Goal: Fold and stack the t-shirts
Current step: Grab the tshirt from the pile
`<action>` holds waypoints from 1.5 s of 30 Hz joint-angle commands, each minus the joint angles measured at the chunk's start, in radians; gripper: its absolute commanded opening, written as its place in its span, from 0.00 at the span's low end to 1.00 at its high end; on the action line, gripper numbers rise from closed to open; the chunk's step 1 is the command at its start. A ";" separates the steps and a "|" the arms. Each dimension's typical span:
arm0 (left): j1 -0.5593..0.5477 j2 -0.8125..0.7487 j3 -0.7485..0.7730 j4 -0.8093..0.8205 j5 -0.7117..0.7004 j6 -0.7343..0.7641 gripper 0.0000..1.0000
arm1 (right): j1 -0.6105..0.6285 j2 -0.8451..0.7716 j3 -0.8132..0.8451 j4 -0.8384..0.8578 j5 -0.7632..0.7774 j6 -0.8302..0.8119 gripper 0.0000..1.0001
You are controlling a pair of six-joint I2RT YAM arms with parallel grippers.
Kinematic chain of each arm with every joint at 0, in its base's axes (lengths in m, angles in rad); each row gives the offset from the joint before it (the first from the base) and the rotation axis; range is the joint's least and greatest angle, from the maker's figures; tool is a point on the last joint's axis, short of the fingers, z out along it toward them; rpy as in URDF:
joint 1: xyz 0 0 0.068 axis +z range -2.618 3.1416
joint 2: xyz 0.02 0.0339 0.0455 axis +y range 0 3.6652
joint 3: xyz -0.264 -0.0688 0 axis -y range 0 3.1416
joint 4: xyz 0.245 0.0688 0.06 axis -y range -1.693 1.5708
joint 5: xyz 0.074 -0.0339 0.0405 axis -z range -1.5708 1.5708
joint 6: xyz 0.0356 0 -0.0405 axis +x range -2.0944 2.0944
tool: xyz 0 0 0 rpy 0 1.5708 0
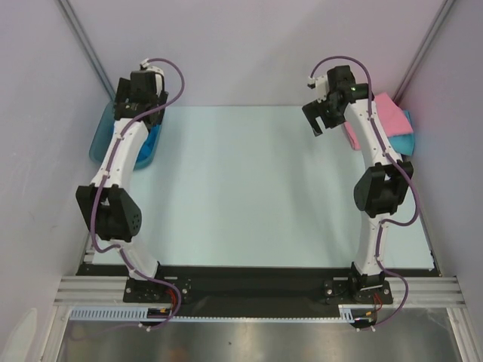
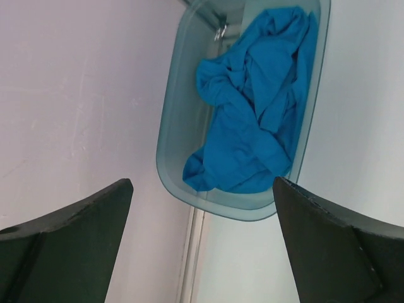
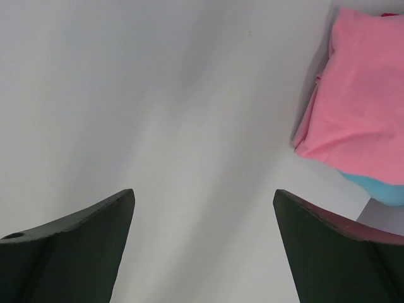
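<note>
The left end effector hangs open and empty above the far-left bin, where the deep blue t-shirt lies crumpled. The right end effector, equally open, hovers over the worktop beside the pink t-shirt lying on the turquoise t-shirt, far right.

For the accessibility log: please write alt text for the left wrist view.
A crumpled blue t-shirt lies in a see-through teal bin beside a pale wall. The left hand hangs open above it, its two dark fingers wide apart at the bottom edge.
</note>
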 commanded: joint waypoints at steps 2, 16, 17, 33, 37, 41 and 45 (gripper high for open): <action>0.064 0.031 -0.090 0.169 0.031 0.089 1.00 | 0.026 -0.027 -0.010 0.035 0.042 -0.024 1.00; 0.150 0.243 0.034 0.094 0.383 -0.062 1.00 | 0.123 -0.014 0.022 0.218 0.073 0.006 1.00; 0.157 0.264 0.039 0.108 0.393 -0.061 1.00 | 0.138 -0.011 0.034 0.228 0.080 -0.010 1.00; 0.223 0.540 0.254 0.179 0.299 -0.066 0.99 | 0.216 0.025 0.033 0.221 0.198 -0.039 1.00; 0.224 0.585 0.281 0.171 0.325 -0.062 0.98 | 0.225 0.031 0.033 0.222 0.220 -0.048 1.00; 0.224 0.618 0.286 0.151 0.366 -0.049 0.96 | 0.232 0.032 0.036 0.221 0.240 -0.065 1.00; 0.226 0.648 0.297 0.130 0.373 -0.050 0.94 | 0.232 0.034 0.045 0.218 0.260 -0.077 1.00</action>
